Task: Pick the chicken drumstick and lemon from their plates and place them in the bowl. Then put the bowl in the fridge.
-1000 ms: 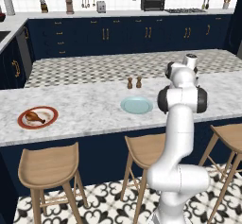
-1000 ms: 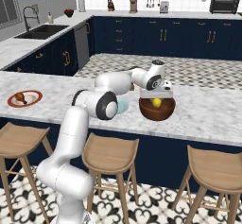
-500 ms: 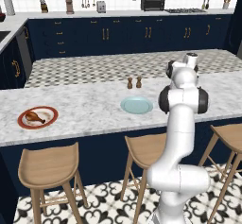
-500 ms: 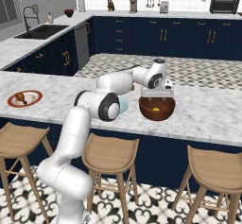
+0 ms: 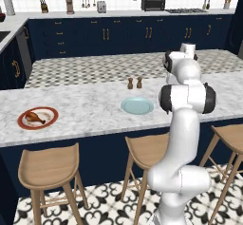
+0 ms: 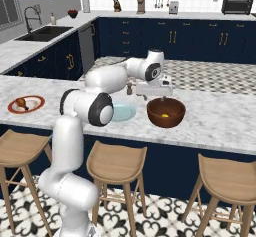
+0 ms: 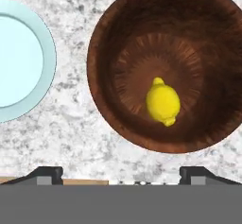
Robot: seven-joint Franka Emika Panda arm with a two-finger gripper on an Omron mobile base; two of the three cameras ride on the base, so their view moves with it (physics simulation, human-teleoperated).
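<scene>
Two dark fingertips of the gripper (image 7: 121,173) stand wide apart with nothing between them, and the gripper (image 6: 154,88) hangs above the near rim of the bowl (image 6: 166,112). Straight below and just ahead of it, the lemon (image 7: 163,101) lies loose on the bottom of the bowl (image 7: 106,38), a little off centre, touching nothing but the wood. In the right base view the lemon (image 6: 164,115) shows as a small yellow spot inside.

Just beside the bowl, on the side the arm comes from, the pale blue plate (image 7: 45,57) rests bare on the marble tabletop (image 7: 71,124); a narrow strip of stone separates the two. The same plate (image 5: 137,105) lies close to the arm's elbow in the left base view.

Behind the gripper's reach, two small brown shakers (image 5: 135,82) stand upright together on the tabletop, near the blue plate but apart from it.

Well away along the tabletop, the red-rimmed plate (image 5: 38,117) carries the chicken drumstick (image 5: 34,117), lying flat across its middle. The open stone between has nothing on it.

Wooden stools (image 6: 116,161) stand under the near edge.
</scene>
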